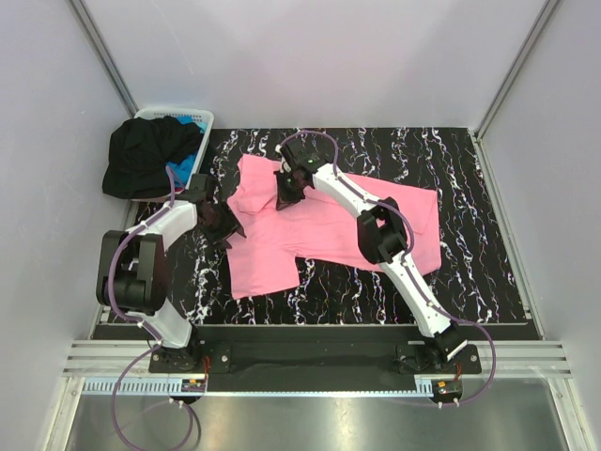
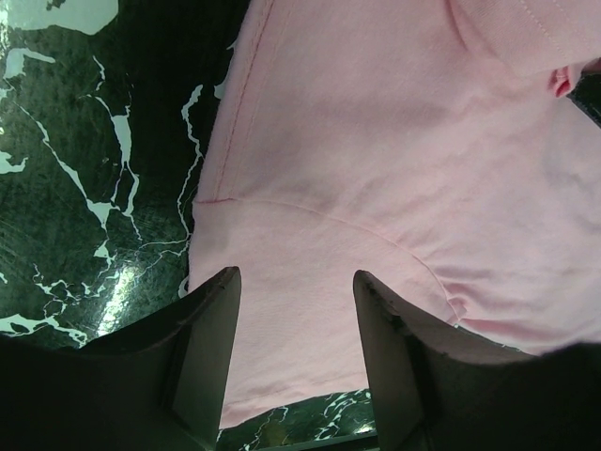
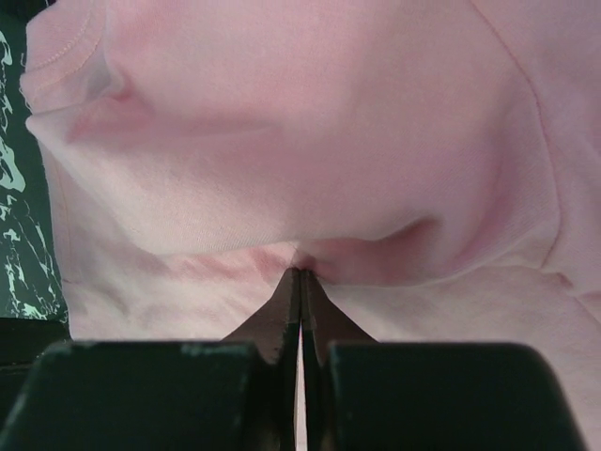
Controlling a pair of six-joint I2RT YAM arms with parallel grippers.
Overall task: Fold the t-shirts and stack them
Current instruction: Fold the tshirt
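Pink cotton all over the middle of the table, basically. From the top camera the pink t-shirt (image 1: 319, 230) lies spread out on the black marbled table (image 1: 470, 188), with one sleeve pointing toward the near edge and the body running off to the right. The black t-shirt (image 1: 141, 155) is heaped on the white slotted basket (image 1: 178, 115) at the far left corner and spills over its left side, and a bit of the blue t-shirt (image 1: 188, 167) pokes out beside it. The left gripper (image 1: 225, 224) sits at the pink shirt's left edge. The right gripper (image 1: 282, 199) is down on the cloth near the collar end.

In the left wrist view, the left gripper (image 2: 296, 282) has its jaws spread apart over the pink t-shirt (image 2: 394, 141), right by a sleeve seam, and the hem edge meets the table (image 2: 94, 188) just to the left. Can't tell if the fingers actually touch the fabric.

In the right wrist view, the right gripper (image 3: 300, 274) is pressed together and pinching a little pucker of the pink t-shirt (image 3: 329, 122), so the cloth bunches into a ridge around the tips. A sliver of table (image 3: 23, 244) shows at the left.
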